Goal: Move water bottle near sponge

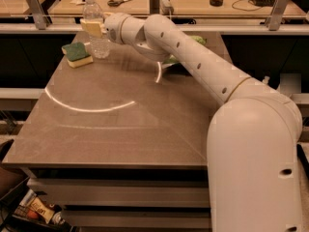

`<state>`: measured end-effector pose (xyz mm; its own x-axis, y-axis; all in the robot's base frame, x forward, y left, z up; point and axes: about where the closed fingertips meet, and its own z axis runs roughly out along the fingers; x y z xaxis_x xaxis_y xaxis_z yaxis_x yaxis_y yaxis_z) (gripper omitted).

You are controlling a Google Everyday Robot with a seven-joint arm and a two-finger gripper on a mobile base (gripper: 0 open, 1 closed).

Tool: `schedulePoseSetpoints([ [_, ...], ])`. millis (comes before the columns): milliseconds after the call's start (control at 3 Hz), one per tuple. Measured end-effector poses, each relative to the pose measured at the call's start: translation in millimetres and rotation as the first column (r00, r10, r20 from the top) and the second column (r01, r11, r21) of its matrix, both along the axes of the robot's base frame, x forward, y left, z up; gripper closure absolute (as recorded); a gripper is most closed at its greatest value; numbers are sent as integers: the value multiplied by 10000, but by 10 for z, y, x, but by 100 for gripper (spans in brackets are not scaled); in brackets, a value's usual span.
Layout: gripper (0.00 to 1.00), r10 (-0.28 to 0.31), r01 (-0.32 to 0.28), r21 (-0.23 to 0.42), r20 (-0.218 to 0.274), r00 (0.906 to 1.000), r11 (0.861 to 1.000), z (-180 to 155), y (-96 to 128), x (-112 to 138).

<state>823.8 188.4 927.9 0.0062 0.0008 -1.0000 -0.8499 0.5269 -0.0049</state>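
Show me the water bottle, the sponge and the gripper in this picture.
water bottle point(100, 45): camera view, clear lower body.
sponge point(76, 51): camera view, green top.
gripper point(94, 28): camera view, its tip, against the bottle's middle.

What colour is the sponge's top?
Sponge: dark green over yellow foam, camera view; gripper at the bottle.

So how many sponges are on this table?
1. The sponge lies at the far left corner of the table, just left of the water bottle, where the gripper is. The arm may hide more.
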Motion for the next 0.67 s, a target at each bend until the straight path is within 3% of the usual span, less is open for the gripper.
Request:
schedulePoseSetpoints([
  [667,13,78,-78,9,-12,10000,10000,-4,59,-18],
])
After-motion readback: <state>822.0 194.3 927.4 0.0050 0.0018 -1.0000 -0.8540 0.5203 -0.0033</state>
